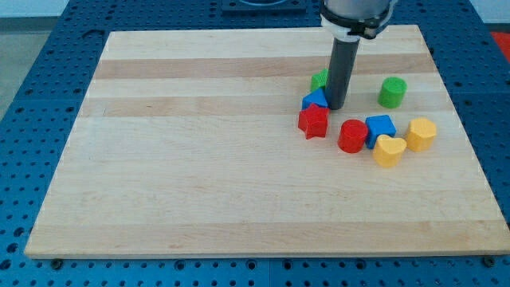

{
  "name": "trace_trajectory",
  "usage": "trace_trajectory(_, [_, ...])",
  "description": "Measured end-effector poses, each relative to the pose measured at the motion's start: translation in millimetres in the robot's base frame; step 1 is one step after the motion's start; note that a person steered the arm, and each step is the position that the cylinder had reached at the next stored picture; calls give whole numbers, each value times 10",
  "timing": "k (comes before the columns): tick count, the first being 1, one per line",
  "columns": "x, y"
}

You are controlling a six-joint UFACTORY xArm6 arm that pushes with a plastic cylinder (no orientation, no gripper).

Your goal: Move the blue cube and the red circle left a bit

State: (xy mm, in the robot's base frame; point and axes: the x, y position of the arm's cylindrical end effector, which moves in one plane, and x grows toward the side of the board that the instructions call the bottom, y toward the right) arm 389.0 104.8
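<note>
Toward the board's right edge, my tip (335, 107), a bare rod with no jaws to open or close, sits beside the blue triangle (315, 100) above the red star (314, 121). The red circle (352, 135) and blue cube (381, 127) touch further right; pushing left could drag the star or leave the yellow heart (389, 151) trailing.

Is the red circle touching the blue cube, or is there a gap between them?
Touching. In the camera view, the red circle overlaps the blue cube on its left edge, with no strip of board visible between them.
</note>
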Motion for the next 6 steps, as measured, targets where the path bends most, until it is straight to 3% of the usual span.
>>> trace_trajectory(2, [0, -47])
trace_trajectory(4, [235, 824])
trace_trajectory(6, [427, 845])
